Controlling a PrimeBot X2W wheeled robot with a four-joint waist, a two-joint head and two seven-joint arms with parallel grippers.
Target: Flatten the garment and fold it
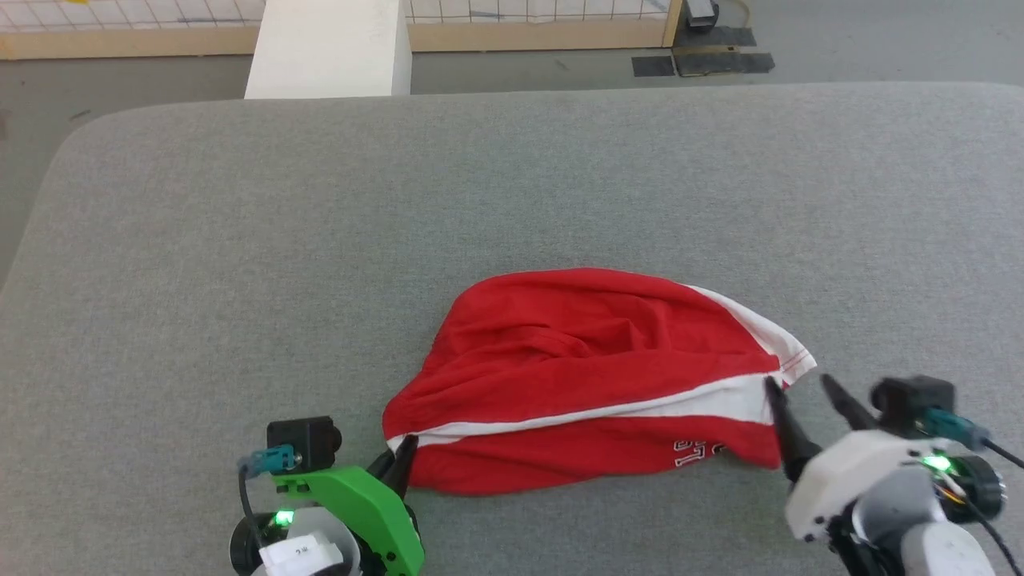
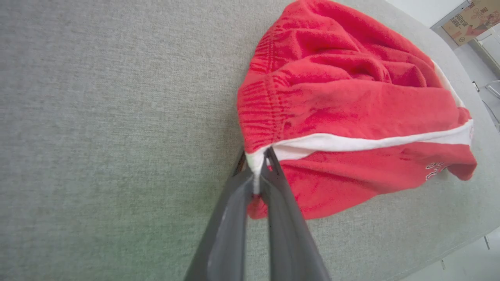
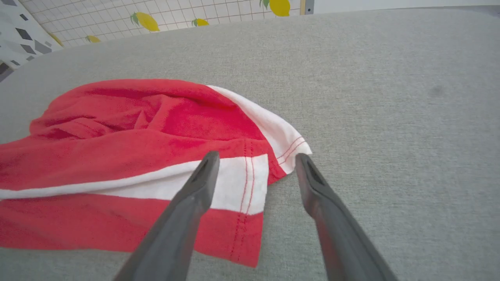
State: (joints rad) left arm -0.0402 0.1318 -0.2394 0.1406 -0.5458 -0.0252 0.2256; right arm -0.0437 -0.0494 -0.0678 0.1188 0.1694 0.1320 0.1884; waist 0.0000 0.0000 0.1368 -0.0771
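Our left gripper clamps the eight-o'clock waistband corner of the soft, limp garment, near six o'clock on the grey pad; our right gripper, jaws apart, seemingly straddles the three-o'clock hem, the matching hold.

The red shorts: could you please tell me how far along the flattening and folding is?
Nothing looks finished: the garment lies bunched and creased on the grey surface. In hand: the left gripper is shut on the waistband corner at the white stripe; the right gripper is open, straddling the hem corner. Remaining: closing there, pulling it flat, then folding.
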